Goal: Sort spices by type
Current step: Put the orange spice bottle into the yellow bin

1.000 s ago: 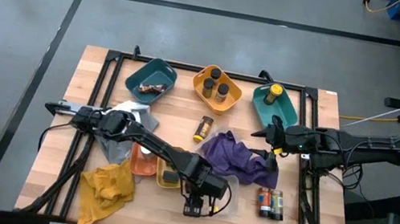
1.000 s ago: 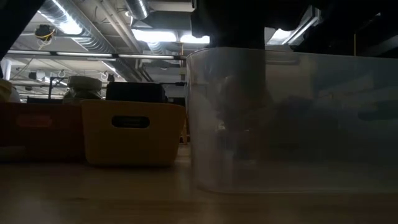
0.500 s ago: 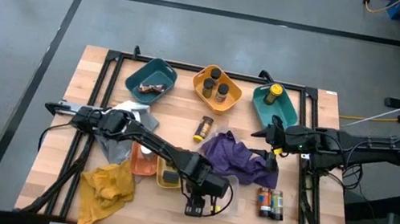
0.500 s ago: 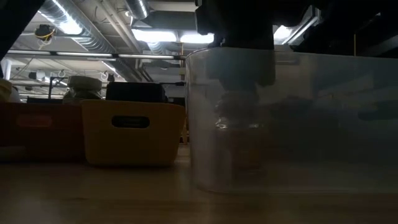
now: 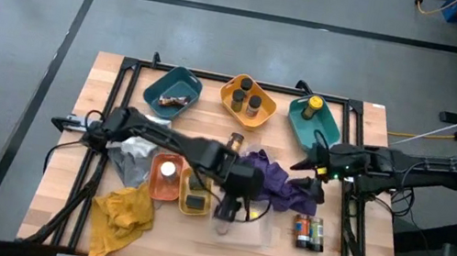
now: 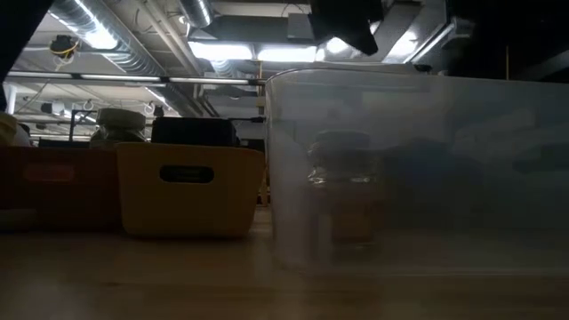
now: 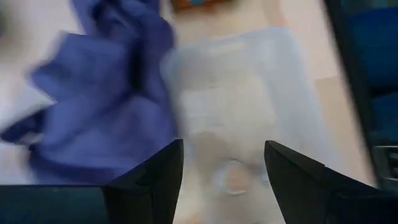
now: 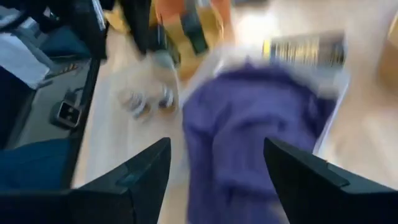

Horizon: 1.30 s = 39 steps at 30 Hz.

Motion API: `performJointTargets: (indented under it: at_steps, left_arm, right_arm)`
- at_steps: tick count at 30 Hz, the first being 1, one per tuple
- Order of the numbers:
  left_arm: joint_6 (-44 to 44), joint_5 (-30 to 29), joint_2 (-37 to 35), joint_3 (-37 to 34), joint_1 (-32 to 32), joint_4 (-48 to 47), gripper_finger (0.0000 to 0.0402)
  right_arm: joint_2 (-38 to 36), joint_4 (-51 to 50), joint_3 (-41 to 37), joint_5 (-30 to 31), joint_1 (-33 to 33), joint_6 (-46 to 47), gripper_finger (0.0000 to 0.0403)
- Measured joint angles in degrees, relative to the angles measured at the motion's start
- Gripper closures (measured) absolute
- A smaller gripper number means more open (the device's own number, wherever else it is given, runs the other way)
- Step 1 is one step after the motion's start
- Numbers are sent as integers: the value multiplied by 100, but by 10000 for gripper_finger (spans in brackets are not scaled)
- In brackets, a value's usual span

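Note:
A small spice jar (image 6: 342, 188) stands upright inside a clear plastic container (image 6: 462, 169) near the table's front; in the left wrist view the jar (image 7: 230, 177) shows from above. My left gripper (image 5: 227, 212) (image 7: 224, 152) hangs open above the container, touching nothing. My right gripper (image 5: 309, 165) (image 8: 214, 149) is open over the purple cloth (image 5: 280, 179) at the right, also touching nothing. Another jar (image 5: 232, 145) lies on its side on the wood beyond the cloth. Two jars (image 5: 307, 231) lie together near the right front.
Along the far edge stand a teal tray (image 5: 159, 96), an orange tray (image 5: 245, 112) with three jars, and a teal tray (image 5: 326, 126) with one jar. Small orange (image 5: 154, 185) and yellow (image 5: 193, 204) trays, a grey cloth (image 5: 128, 162) and a yellow cloth (image 5: 123, 213) lie left of the container.
My left gripper has risen out of the clear container and drawn a little toward the far edge, rolling as it went. The jar stays upright inside the container. My right gripper has rolled in place above the purple cloth.

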Motion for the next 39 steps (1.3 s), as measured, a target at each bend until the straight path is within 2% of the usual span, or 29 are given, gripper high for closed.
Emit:
performJointTargets:
  at_steps: [4, 10, 17, 21, 26, 31, 39]
  left_arm:
    - [575, -85, -12, -2, 295, -32, 194]
    - [1218, -91, -12, -7, 731, -28, 194]
    - [2065, -92, -12, -7, 1118, -34, 194]
    - [2191, -87, -12, -7, 1288, -35, 194]
    - [2207, -87, -12, -7, 1404, -35, 194]
    - [2290, -81, -8, -8, 1432, -13, 194]
    - [2275, 143, -6, -9, 1343, -4, 194]
  right_arm:
    - [5, -563, 0, -332, 2, 851, 146]
    - [9, -1123, 0, -362, 2, 2182, 146]
    - [9, -1639, 0, -756, 167, 3563, 146]
    - [31, -1752, 0, -659, 720, 4456, 146]
    - [269, -1753, 0, -131, 1719, 5539, 146]
    - [793, -1751, 0, 318, 2663, 6616, 146]
    - [1864, -1460, 0, 374, 3734, 8048, 146]
